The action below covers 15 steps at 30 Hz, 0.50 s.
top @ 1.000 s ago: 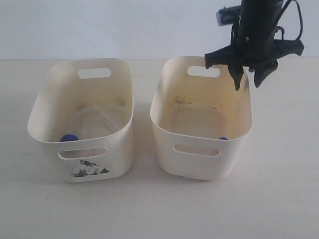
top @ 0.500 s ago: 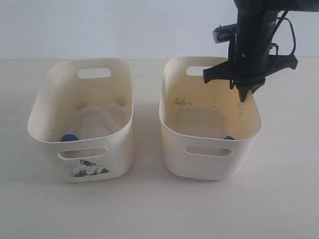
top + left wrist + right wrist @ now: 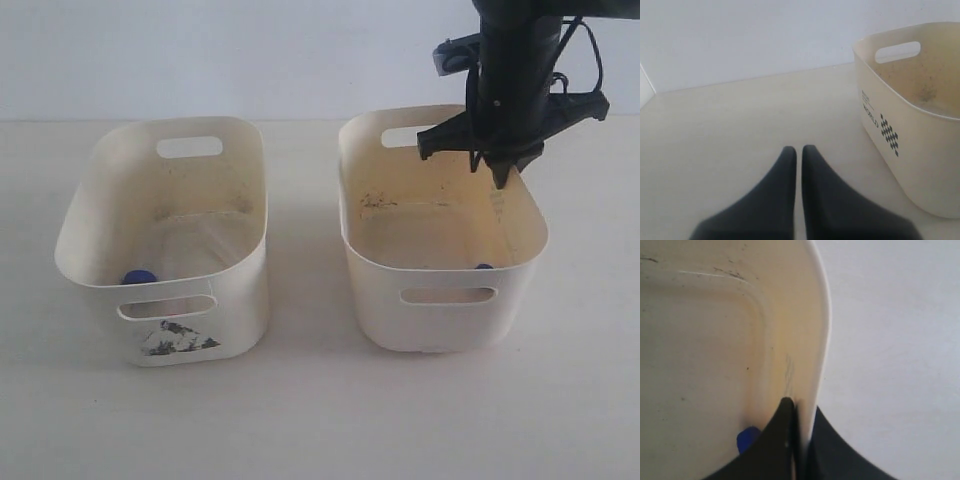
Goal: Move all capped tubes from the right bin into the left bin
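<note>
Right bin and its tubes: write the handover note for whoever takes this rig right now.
Right gripper: fingers shut on the side wall of the right bin, one inside and one outside. It holds no tube.
Left gripper: fingers shut and empty, low over the table beside the left bin.
Done: one blue-capped tube lies in the left bin.
Left: a blue cap shows in the right bin, at the near corner by the gripped wall. Let go of the wall, then pick that tube and carry it across.
The near walls hide part of both bin floors, so check for more tubes.
</note>
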{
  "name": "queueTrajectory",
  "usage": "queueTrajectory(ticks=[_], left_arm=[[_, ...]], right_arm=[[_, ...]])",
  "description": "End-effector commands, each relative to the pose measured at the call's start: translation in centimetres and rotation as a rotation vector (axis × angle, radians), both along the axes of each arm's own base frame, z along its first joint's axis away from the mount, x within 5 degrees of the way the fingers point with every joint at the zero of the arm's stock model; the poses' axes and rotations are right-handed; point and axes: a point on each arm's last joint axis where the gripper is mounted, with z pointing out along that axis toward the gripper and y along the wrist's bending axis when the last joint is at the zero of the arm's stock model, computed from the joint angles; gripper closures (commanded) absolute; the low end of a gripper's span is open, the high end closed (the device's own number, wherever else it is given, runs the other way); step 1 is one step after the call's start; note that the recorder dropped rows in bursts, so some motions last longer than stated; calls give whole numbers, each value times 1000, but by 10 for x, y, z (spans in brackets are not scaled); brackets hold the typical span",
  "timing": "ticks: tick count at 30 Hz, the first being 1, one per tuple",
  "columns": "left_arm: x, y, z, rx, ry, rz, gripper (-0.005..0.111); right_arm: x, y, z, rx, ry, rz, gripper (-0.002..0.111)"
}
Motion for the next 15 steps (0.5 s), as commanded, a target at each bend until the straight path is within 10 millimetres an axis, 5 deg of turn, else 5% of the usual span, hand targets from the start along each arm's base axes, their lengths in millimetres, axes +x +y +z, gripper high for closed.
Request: queueTrajectory(ticks=[1, 15], left_arm=[[0, 0, 3, -13, -21, 1, 102], [0, 0, 3, -13, -21, 1, 102]], right_arm=[[-4, -6, 20, -19, -47, 25, 108], [-13, -1, 43, -21, -108, 62, 108]])
